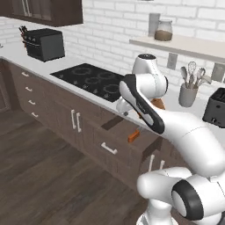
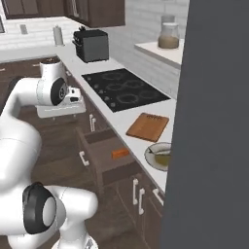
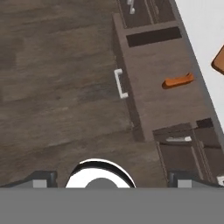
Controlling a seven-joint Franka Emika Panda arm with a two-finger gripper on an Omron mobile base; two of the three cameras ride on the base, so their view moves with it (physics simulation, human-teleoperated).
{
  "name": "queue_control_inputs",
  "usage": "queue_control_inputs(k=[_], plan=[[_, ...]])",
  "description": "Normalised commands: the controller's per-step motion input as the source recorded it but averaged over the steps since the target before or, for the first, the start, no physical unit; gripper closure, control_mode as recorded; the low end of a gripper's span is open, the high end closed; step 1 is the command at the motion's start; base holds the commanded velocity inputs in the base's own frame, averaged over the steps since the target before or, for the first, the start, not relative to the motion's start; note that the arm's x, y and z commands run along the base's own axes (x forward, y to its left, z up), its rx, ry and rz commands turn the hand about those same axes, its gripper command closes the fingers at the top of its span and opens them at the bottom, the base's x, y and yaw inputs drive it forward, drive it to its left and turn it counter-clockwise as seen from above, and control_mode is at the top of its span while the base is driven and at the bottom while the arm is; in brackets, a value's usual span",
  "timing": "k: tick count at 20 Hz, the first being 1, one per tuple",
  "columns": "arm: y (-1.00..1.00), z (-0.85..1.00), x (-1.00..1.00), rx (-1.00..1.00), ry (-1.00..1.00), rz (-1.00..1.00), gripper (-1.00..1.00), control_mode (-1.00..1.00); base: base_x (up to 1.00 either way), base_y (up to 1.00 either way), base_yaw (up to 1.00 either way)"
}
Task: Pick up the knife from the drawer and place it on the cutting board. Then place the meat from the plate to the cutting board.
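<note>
While your arm hangs high over the floor in front of the cabinets, the jaws point down; in the hand view the two tips sit at the bottom corners, set wide apart with nothing between them. Going left to right in the right base view: gripper (image 2: 62,113) sits left, above the open drawer (image 2: 99,151). You see the knife (image 2: 119,153) lying flat inside that drawer, orange handle showing, blade too small to make out. Further right on the surface (image 2: 95,87) lies the cutting board (image 2: 148,126), bare. Just right of and nearer than the board sits the plate (image 2: 154,156), with the meat (image 2: 161,153) on it, partly cut off by a grey panel. In the hand view the drawer (image 3: 148,78) shows its silver bar handle (image 3: 119,83) on the left and the knife (image 3: 178,81) near its right side, well apart from the jaws.
</note>
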Motion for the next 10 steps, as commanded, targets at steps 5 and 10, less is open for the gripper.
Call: queue_control_inputs(k=[5,10], plan=[[0.0,0.0,0.0,0.0,0.0,0.0,-1.0,1.0,0.33,-0.24,0.25],[0.0,0.0,0.0,0.0,0.0,0.0,-1.0,1.0,0.37,-0.32,0.28]])
